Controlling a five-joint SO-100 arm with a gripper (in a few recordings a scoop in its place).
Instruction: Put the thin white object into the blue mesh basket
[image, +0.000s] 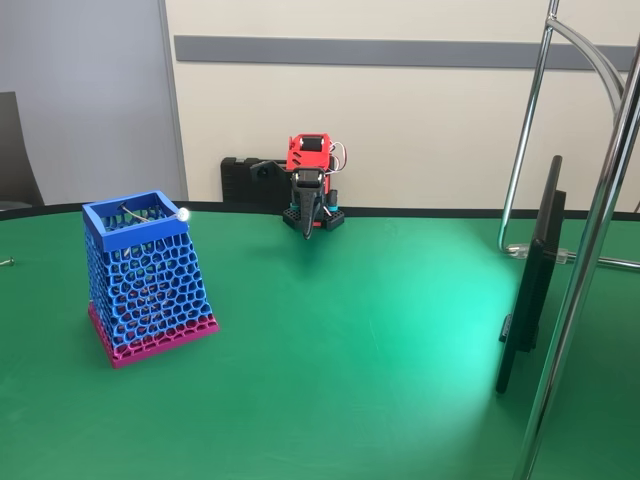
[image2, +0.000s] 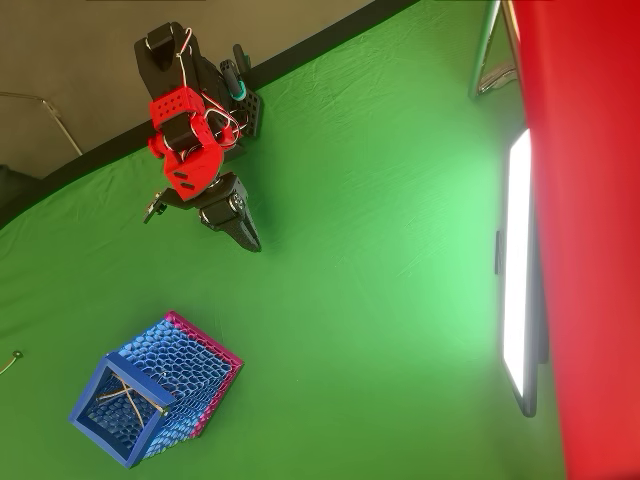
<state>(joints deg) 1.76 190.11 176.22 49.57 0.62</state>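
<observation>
Slender white wire-like strips (image2: 128, 397) already lay slanted across the mouth of the tall blue honeycomb-mesh basket (image2: 97, 423), well apart from the closed, empty end effector (image2: 250, 240) pointing toward the green counter (image2: 380, 330).

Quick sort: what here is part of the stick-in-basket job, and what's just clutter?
Job:
- blue basket
- thin white sticks, resting inside the basket across its opening
- end effector, folded back near the arm's base, away from the basket

Clutter:
- screen standing on the right in the fixed view
- metal stand
- small item at the table's left edge
</observation>
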